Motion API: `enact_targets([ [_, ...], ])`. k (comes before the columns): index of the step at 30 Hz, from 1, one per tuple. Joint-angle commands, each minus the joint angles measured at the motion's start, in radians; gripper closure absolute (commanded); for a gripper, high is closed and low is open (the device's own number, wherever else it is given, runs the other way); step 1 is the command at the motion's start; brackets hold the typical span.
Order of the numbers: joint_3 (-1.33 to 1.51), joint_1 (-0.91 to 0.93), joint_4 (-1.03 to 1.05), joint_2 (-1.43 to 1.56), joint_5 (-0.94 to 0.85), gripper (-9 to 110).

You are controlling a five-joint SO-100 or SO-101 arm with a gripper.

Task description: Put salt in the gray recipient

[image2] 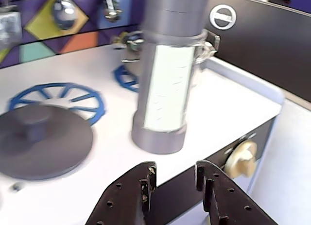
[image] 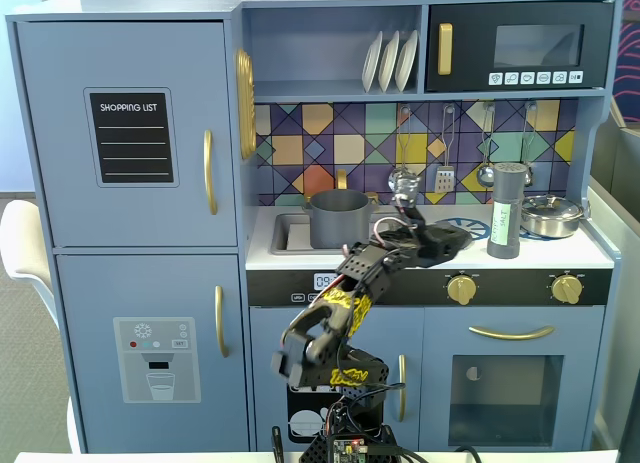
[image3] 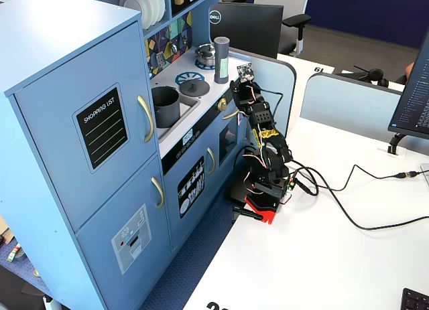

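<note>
The salt point(image2: 167, 89) is a tall dark-gray shaker with a pale green label. It stands upright on the white stovetop, right of the middle in a fixed view point(image: 507, 211) and at the far end of the counter in the other point(image3: 222, 59). My gripper point(image2: 175, 174) is open and holds nothing. It hovers at the counter's front edge just short of the salt, not touching it. From the front the gripper point(image: 455, 240) sits left of the shaker. The gray recipient point(image: 338, 218), a matte pot, stands in the sink to the left point(image3: 165, 104).
A flat gray round lid point(image2: 41, 135) lies on a blue burner ring left of the salt. A shiny steel lidded pan point(image: 552, 215) sits at the counter's right end. Utensils hang on the tiled back wall point(image: 445, 148). Cream knobs point(image2: 241, 159) line the front panel.
</note>
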Motion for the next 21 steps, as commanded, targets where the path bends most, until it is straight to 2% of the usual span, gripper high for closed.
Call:
enact_targets([
  [1,-0.075,0.031,-0.127,-0.066,0.011,101],
  [4,-0.08,0.049,-0.213,-0.14,-0.008,101],
  [11,-0.13,0.077,-0.388,-0.305,0.092,77],
  [18,-0.17,0.072,-0.529,-0.446,0.077,60],
  [21,-0.213,0.067,-0.563,-0.522,0.063,58],
])
